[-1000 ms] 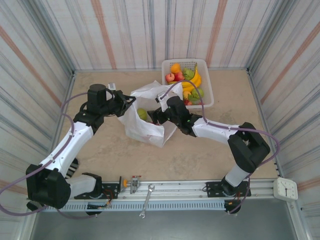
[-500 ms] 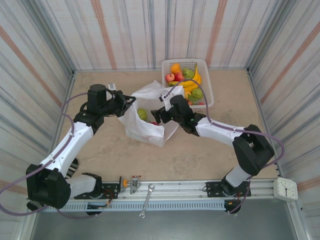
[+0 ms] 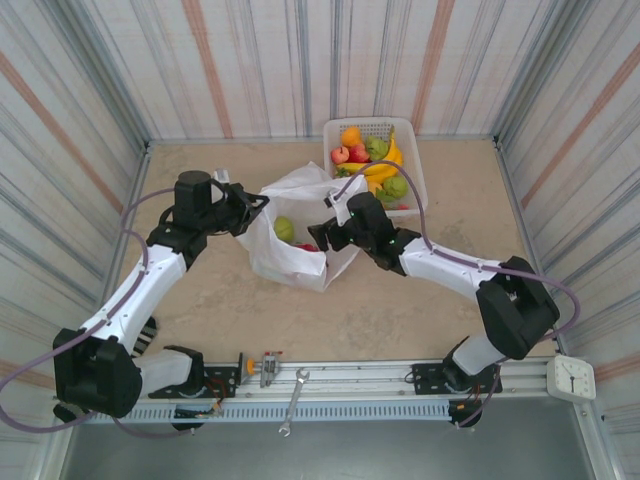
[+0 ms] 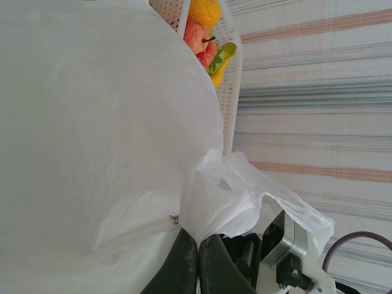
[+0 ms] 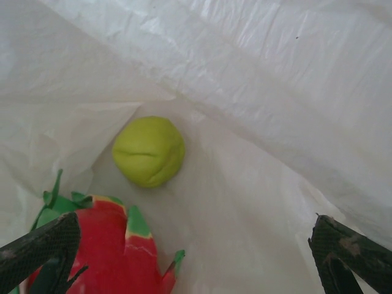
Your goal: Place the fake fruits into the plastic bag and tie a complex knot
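Inside the mouth of the bag [image 3: 290,262], your right gripper [image 5: 193,245] hangs with its jaws spread wide and nothing between them. The dragon fruit [image 5: 104,245] lies on the bag's floor right by one finger; whether the finger touches it is hard to tell. The green pear [image 5: 149,151] sits a little deeper in, apart from both fingers. The drop looks done, so the job now is a clean exit.

Lift straight up and back along the line you entered. Leave the jaws wide until the fingers are above the rim, so that no loose plastic gets nipped.

Your left gripper [image 4: 197,242] is clenched on a bunched fold of the bag's edge and holds the mouth up. Do not slacken that pinch, or the thin film may sag onto the right fingers.

The basket [image 3: 414,178] with the remaining fruits [image 3: 375,165] stands just behind and to the right of the bag. Rise clear of its near wall before you swing across. Bare table [image 3: 460,215] lies open on the right, and the side walls [image 3: 560,120] are well apart from both arms.
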`<state>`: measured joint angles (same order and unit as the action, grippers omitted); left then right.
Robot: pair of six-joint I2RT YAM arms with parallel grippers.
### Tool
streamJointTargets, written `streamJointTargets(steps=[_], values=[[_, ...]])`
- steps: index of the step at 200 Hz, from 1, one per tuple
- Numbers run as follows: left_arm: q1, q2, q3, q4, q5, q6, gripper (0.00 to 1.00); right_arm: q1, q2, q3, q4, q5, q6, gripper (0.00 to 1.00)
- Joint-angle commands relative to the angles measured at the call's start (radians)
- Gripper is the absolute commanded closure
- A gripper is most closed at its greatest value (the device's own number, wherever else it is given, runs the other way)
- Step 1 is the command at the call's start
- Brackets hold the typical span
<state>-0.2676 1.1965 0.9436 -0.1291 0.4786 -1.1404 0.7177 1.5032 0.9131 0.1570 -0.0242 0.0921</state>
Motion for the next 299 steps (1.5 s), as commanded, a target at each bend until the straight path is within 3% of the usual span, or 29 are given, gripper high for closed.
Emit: streamJointTargets(steps=[1,73,132,214,258,299], values=[[0.010,-0.014,-0.003,0.003,0.003,0.014,1.00,0.018,-0.042,-0.046,0.012,-0.039,-0.046,0.01],[0.010,-0.006,-0.003,0.010,0.003,0.014,1.00,0.118,-0.091,-0.101,-0.011,0.036,-0.074,0.01],[0.010,-0.006,0.000,0.005,0.001,0.022,1.00,0.121,-0.220,-0.106,-0.159,0.101,-0.049,0.01],[0.013,-0.004,-0.001,-0.013,-0.027,0.036,1.00,0.079,-0.491,-0.095,-0.426,0.011,0.022,0.01],[0.022,-0.012,-0.007,-0.014,-0.039,0.034,1.00,-0.053,-0.654,-0.047,-0.558,-0.076,0.071,0.01],[0.028,-0.017,-0.003,-0.036,-0.049,0.045,1.00,-0.294,-0.629,0.033,-0.639,-0.214,0.119,0.01]])
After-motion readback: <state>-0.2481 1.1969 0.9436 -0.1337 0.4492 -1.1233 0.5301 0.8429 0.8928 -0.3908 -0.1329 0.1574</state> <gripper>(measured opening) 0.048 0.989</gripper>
